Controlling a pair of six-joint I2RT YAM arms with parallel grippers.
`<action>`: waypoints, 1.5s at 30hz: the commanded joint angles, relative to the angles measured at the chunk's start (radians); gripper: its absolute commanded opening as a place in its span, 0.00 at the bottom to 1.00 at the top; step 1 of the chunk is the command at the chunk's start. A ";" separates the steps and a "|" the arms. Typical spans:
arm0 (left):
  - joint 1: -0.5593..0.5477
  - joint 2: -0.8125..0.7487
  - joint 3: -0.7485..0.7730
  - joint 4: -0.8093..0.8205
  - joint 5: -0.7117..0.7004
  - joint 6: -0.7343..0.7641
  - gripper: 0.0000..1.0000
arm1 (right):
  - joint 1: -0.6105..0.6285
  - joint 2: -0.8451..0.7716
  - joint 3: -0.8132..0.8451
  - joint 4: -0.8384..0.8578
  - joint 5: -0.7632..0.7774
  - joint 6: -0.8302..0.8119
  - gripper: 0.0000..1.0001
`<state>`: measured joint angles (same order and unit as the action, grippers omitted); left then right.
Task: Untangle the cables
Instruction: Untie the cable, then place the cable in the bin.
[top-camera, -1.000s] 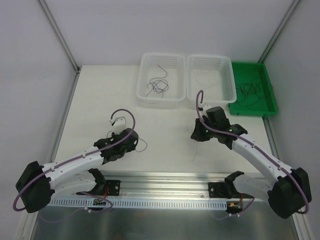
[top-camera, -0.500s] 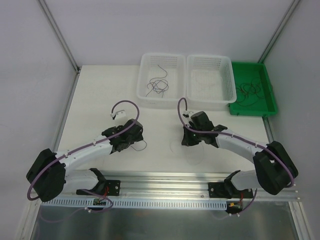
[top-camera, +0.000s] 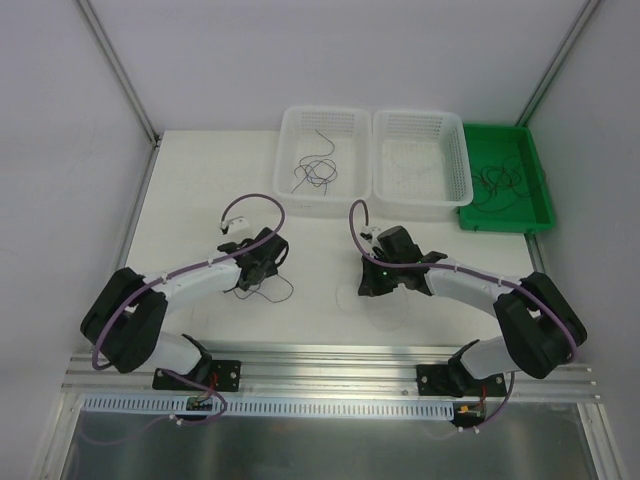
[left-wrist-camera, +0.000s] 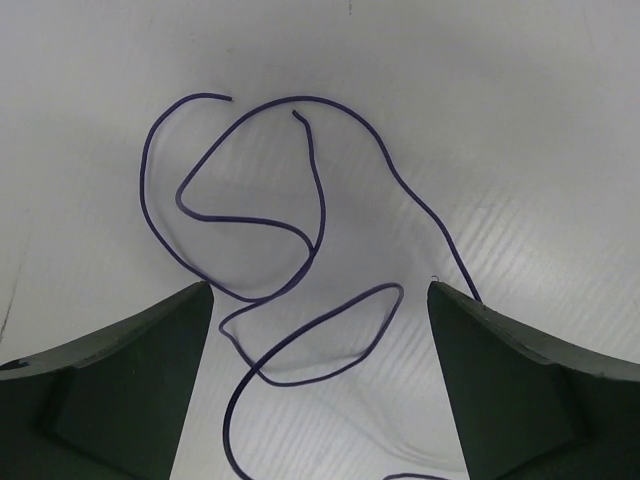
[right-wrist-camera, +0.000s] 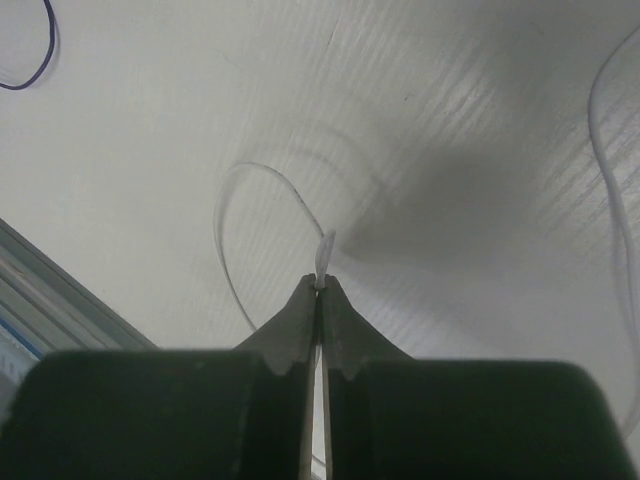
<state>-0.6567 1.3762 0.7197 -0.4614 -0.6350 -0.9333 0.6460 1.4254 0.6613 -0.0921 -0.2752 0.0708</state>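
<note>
- Left gripper: jaws wide apart above the looped purple cable, which lies loose on the table.
- Right gripper: jaws clamped on a thin white cable, well apart from the far baskets.

Green tray, white mesh baskets, purple cable, white cable.

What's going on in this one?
Two robot arms are sorting thin cables on a white table. The left gripper stands open just over a looping purple cable that lies loose on the table, not gripped. The right gripper is shut on a thin white wire, whose loop trails on the table. More dark cables lie in the left white basket and the green tray at the back.
</note>
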 joint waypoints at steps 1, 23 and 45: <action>0.028 0.070 0.046 -0.028 -0.025 0.001 0.89 | 0.004 -0.016 0.003 0.040 -0.027 0.006 0.01; 0.040 0.089 0.174 -0.022 0.063 0.155 0.00 | 0.004 -0.045 -0.003 0.037 -0.030 0.009 0.01; 0.046 0.485 1.384 0.021 0.260 0.761 0.00 | 0.004 -0.115 -0.048 0.083 -0.050 0.012 0.01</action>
<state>-0.6205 1.7020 2.0041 -0.4431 -0.4362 -0.3096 0.6464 1.3594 0.6258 -0.0532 -0.3031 0.0750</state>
